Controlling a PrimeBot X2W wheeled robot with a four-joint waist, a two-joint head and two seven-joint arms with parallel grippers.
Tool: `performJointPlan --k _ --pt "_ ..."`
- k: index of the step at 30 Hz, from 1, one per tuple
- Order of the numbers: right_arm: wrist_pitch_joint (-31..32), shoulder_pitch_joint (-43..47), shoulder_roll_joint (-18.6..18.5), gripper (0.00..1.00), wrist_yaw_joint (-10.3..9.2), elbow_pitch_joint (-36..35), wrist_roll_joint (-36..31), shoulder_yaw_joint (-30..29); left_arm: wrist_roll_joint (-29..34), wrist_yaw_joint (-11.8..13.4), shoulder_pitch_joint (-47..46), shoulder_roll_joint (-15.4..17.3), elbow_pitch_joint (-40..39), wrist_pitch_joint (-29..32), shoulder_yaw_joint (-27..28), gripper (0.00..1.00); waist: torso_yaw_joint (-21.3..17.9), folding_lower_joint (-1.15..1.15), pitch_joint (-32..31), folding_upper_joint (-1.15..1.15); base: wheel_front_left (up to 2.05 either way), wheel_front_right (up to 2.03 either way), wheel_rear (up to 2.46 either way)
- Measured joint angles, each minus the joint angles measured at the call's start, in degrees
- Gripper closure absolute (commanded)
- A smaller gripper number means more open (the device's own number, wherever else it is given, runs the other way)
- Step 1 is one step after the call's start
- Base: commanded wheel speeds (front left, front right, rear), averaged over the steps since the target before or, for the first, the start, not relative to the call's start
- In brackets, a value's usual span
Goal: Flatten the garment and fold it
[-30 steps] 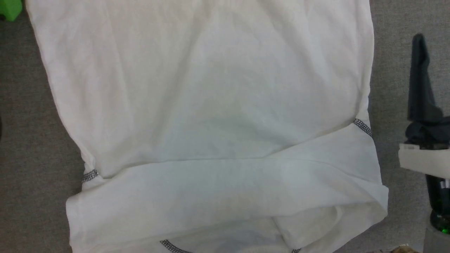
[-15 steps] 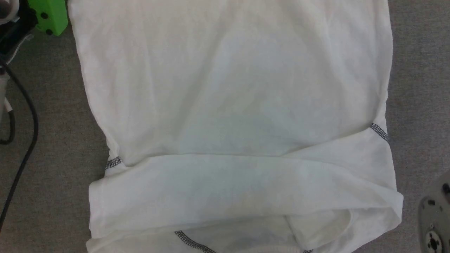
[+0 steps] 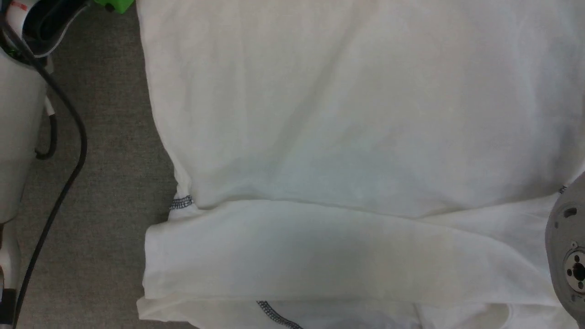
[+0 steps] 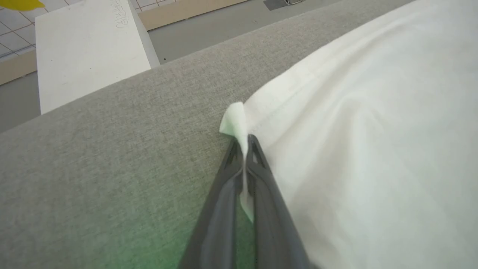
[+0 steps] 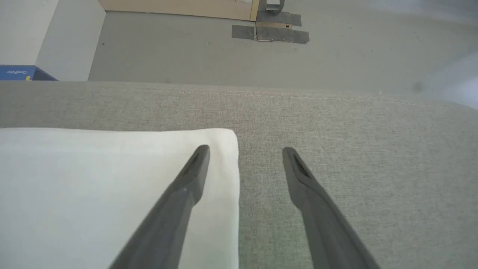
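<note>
Pinching a corner of the white shirt (image 4: pixel 373 149), the left gripper (image 4: pixel 244 144) has its two dark fingers (image 4: pixel 222 209) pressed together, with a tuft of hem fabric poking out past the tips. That corner sits over the grey fabric surface (image 4: pixel 112 168), and the cloth spreads away to the right of the wrist view. Beyond the surface's far edge stands a white box (image 4: pixel 89 48). The right gripper (image 5: pixel 246 150) is spread wide and holds nothing; one finger (image 5: pixel 185 186) lies over another corner of the white shirt (image 5: pixel 93 186), the other over bare grey cloth just beside the hem (whether either tip touches down cannot be told). From the head camera the white shirt (image 3: pixel 365 114) lies spread across the surface, a flat folded band crossing its lower part, with short dark zigzag seams (image 3: pixel 182 202) showing at the band's left end and near the bottom edge. A black cable (image 3: pixel 68 151) runs beside a pale forearm (image 3: pixel 18 128) at the left, and a grey round joint (image 3: pixel 569 256) sits at the right edge.
</note>
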Motion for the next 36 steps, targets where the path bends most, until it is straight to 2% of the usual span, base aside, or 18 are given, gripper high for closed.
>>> performJointPlan --k 6,7,8,14,21,30,36 --pt "0.04 0.02 1.0 0.0 0.0 2.31 -1.9 -3.41 -0.43 -0.33 -1.6 -1.62 0.73 -2.03 -1.25 1.0 2.69 0.0 1.6 0.0 0.0 0.0 0.0" --pt "0.01 0.02 0.98 0.97 0.0 2.45 -2.08 -3.6 -0.48 -0.36 -1.81 -1.76 0.83 -2.13 -1.38 1.0 2.96 0.0 1.77 0.0 0.0 0.0 0.0" --pt "-0.21 -0.08 0.98 1.0 0.0 2.32 -2.12 -4.13 -0.54 -0.53 -2.1 -1.92 1.03 -2.47 -1.55 1.0 3.25 -0.01 1.99 0.0 0.0 0.0 0.0" --pt "-2.64 -1.11 1.25 1.0 0.01 2.41 -2.36 -5.04 -0.76 -0.75 -3.13 -1.9 2.67 -5.13 -1.53 1.0 3.62 0.0 2.38 0.0 0.0 0.0 0.0" --pt "-7.01 -1.13 1.3 1.0 0.01 2.72 -1.86 -6.19 -0.41 -0.6 -2.99 -2.24 6.75 -12.02 -0.01 1.0 2.97 0.0 -0.12 0.0 0.0 0.0 0.0" --pt "-10.16 1.82 1.33 1.0 0.01 1.22 5.42 -5.92 -1.2 -0.46 -1.12 -1.82 8.17 -21.28 3.48 1.0 2.41 0.0 -5.58 0.0 0.0 0.0 0.0" --pt "-10.24 8.28 0.02 1.0 0.02 -2.93 10.8 -5.73 -2.31 -0.48 4.58 0.0 4.36 -24.85 3.18 1.0 1.93 0.0 -10.18 0.0 0.0 0.0 0.0"
